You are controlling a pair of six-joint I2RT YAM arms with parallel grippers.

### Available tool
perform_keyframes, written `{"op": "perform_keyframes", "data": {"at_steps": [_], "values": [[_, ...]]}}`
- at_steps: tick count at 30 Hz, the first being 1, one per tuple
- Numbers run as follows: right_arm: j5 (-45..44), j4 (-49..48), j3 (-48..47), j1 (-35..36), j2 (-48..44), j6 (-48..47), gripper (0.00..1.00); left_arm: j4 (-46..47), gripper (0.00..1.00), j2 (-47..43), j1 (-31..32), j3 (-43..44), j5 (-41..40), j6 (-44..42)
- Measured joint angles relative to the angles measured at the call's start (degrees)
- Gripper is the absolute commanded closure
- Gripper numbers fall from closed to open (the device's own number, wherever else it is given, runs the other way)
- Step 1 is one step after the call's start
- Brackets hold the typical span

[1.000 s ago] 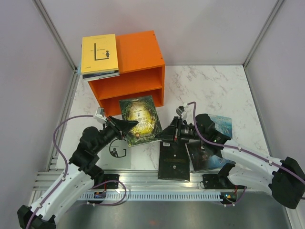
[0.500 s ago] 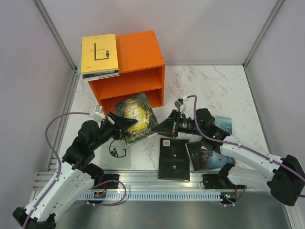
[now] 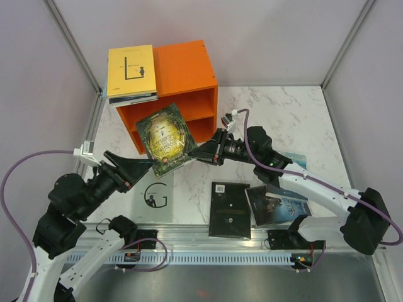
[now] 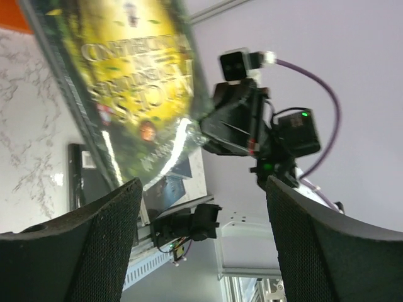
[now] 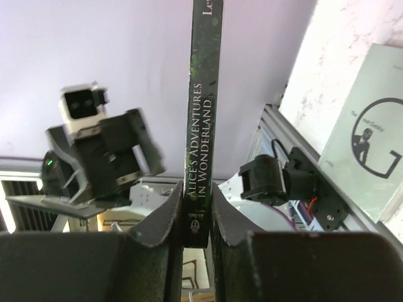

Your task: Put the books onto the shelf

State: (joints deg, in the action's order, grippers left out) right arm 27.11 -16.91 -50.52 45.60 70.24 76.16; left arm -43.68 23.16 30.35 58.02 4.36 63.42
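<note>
Our right pincer (image 3: 201,153) is clamped tight on the Alice's Adventures in Wonderland book (image 3: 165,135), up in the air right in front of the orange shelf (image 3: 182,69). Left pincer (image 3: 143,167) gapes wide, gripping nothing.

Perhaps seven books (image 3: 167,138) (some stacked), one shelf (image 3: 186,66).

Shelf (image 3: 189,69) front: both compartments partly screened by green-gold book (image 3: 166,138), held up tilted in right gripper (image 3: 200,153) jaws; right part of openings unobstructed.
Shelf top: left half taken by stack w/ yellow book (image 3: 131,71); right half bare.
Desk (image 3: 283,119) right of shelf bare, room to pass.
Near desk: G book (image 3: 154,198), black book (image 3: 229,209), blue book (image 3: 277,207) lying flat, wide gap betw. G and black books, black and blue nearly touching.
</note>
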Motion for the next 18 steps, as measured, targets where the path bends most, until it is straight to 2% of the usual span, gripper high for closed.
{"op": "perform_keyframes", "data": {"at_steps": [1, 3, 6, 10, 18], "values": [[-0.3, 0.0, -0.3, 0.0, 0.9, 0.0, 1.0, 0.0, 0.18, -0.3, 0.0, 1.1, 0.0, -0.1], [-1.1, 0.0, -0.6, 0.0, 2.8, 0.0, 1.0, -1.3, 0.04, -0.9, 0.0, 3.1, -0.3, -0.7], [-2.2, 0.5, -1.2, 0.0, 5.6, 0.1, 1.0, -11.4, 0.04, -1.4, 0.0, 5.9, -2.9, -2.5], [-4.0, 0.6, -2.5, 0.0, 8.7, 0.4, 1.0, -19.7, 0.04, -1.4, 0.0, 7.8, -4.3, -3.9], [-6.5, -4.1, -9.2, 0.0, 17.9, 1.2, 1.0, -26.2, 0.03, -1.2, 0.0, 10.9, -4.3, -6.4]]}}
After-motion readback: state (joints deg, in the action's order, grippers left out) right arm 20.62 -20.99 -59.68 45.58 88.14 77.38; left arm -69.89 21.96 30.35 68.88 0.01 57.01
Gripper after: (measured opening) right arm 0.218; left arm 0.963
